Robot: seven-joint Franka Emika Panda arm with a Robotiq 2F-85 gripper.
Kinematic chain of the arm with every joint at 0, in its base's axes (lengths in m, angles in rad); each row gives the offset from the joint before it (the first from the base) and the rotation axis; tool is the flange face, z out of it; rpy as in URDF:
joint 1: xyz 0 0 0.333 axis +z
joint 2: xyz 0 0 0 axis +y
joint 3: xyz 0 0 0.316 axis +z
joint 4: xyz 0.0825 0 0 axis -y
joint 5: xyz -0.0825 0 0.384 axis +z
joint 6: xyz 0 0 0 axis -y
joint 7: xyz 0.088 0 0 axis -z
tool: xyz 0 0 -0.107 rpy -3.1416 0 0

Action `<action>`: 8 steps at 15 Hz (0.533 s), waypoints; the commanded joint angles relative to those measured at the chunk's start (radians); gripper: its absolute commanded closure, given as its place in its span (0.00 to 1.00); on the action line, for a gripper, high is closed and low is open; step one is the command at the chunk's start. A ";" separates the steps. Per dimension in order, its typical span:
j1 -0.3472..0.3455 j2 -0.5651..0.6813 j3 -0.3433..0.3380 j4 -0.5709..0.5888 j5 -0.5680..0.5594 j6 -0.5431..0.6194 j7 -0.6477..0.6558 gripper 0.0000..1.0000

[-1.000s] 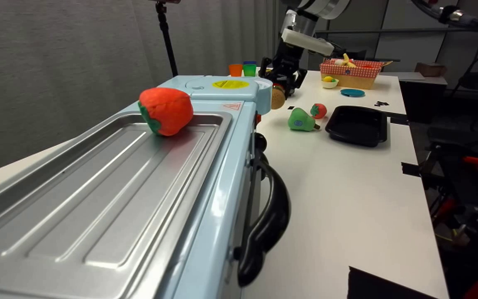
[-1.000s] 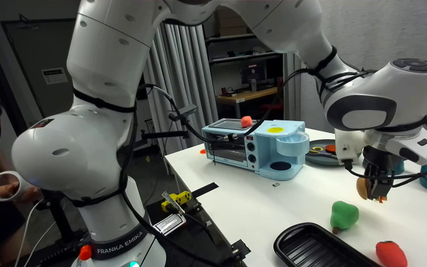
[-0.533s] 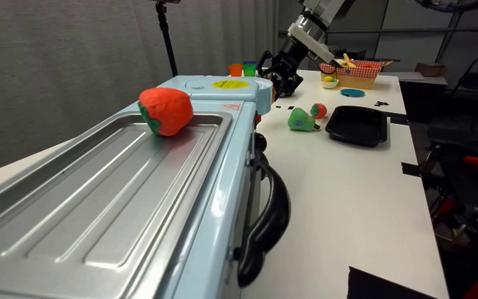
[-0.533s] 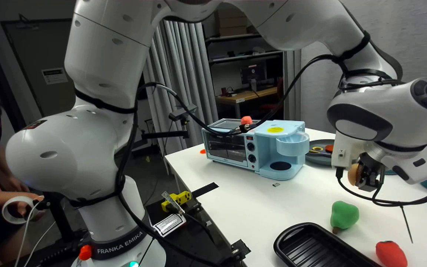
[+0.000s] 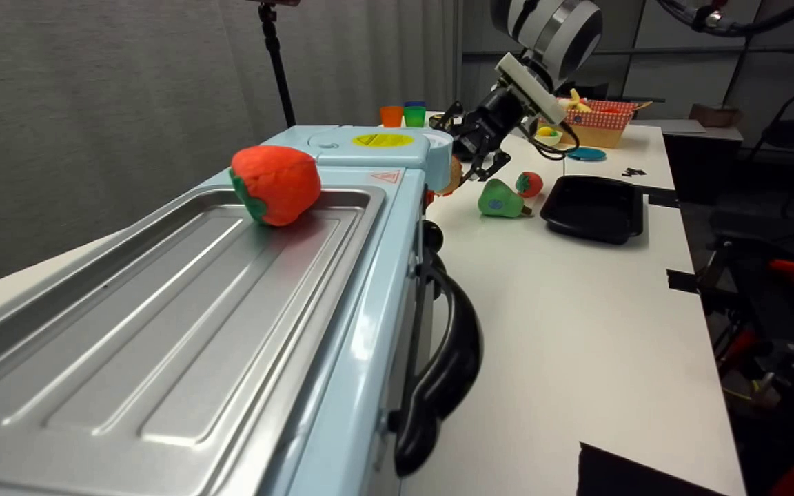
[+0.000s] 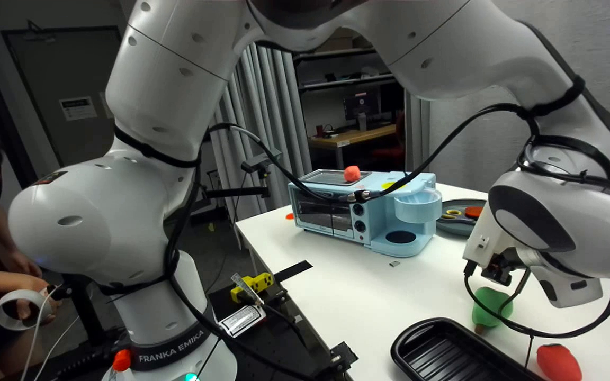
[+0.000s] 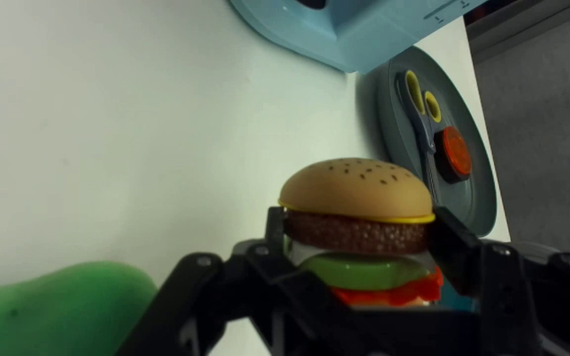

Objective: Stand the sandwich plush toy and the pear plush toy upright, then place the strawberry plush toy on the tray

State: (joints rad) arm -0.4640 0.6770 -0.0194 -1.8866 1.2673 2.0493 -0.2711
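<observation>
The black, two-fingered gripper [image 7: 359, 222] pinches the round, tan-and-brown layered sandwich plush toy [image 7: 358, 231] by its flanks over the smooth white table [image 5: 555, 331], presumably so its underside is free for standing upright, while the green, tapering pear plush toy [image 5: 499, 199] lies sideways nearby.

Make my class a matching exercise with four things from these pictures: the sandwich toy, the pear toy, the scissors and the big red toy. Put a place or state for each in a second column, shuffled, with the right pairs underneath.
Column 1
1. sandwich plush toy
2. pear plush toy
3. scissors
4. big red toy

Column 2
A. on the gray plate
B. lying on its side on the white table
C. on the silver pan atop the light blue appliance
D. held between the fingers

Right pairs
1-D
2-B
3-A
4-C
</observation>
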 commanded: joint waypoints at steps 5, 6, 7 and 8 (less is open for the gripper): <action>0.026 0.074 -0.125 0.082 -0.013 -0.301 0.188 0.53; 0.031 0.082 -0.136 0.092 -0.021 -0.321 0.217 0.53; 0.034 0.092 -0.144 0.104 -0.027 -0.342 0.245 0.53; 0.036 0.101 -0.151 0.116 -0.030 -0.359 0.271 0.53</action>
State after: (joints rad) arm -0.4523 0.7346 -0.1316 -1.8388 1.2584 1.7648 -0.0902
